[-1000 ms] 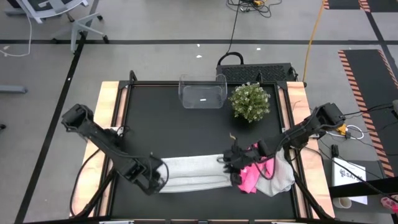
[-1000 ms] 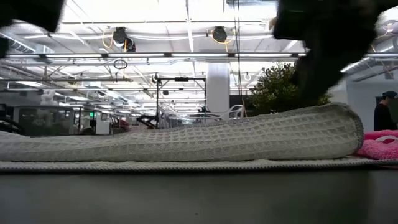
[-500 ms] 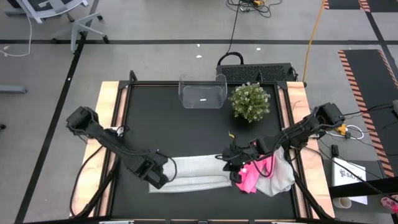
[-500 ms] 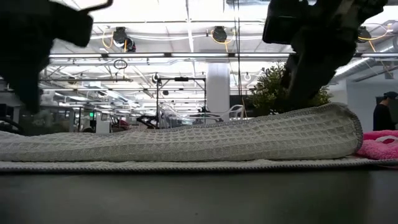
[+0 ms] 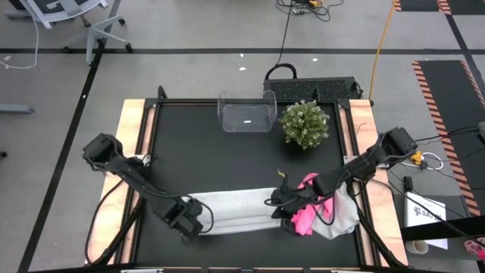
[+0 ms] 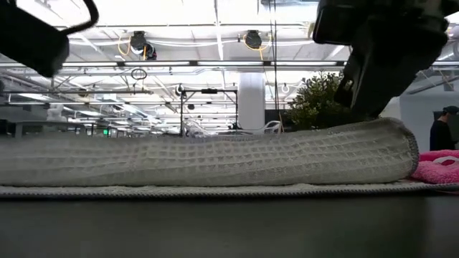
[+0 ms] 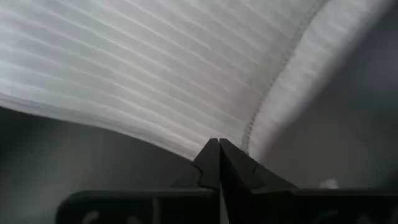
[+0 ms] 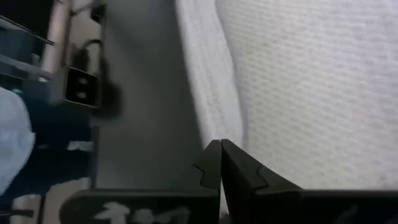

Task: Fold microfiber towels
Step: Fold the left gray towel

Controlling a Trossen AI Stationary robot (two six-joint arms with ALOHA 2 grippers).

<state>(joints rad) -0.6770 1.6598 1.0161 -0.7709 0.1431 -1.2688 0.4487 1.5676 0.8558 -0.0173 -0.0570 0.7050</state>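
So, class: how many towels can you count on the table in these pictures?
3. A white towel lies folded at the table's near edge between the grippers; a pink towel is bunched at its right end; a pale towel lies partly under the pink one. More could be hidden beneath.

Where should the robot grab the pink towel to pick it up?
Probably at the pink towel's loose edge nearest the table's front, coming straight down from above. It lies crumpled on the white towel beside it, so the bunched folds stick up and give the gripper something to pinch. The right gripper is closest, but it is shut at the end of the folded grey towel.
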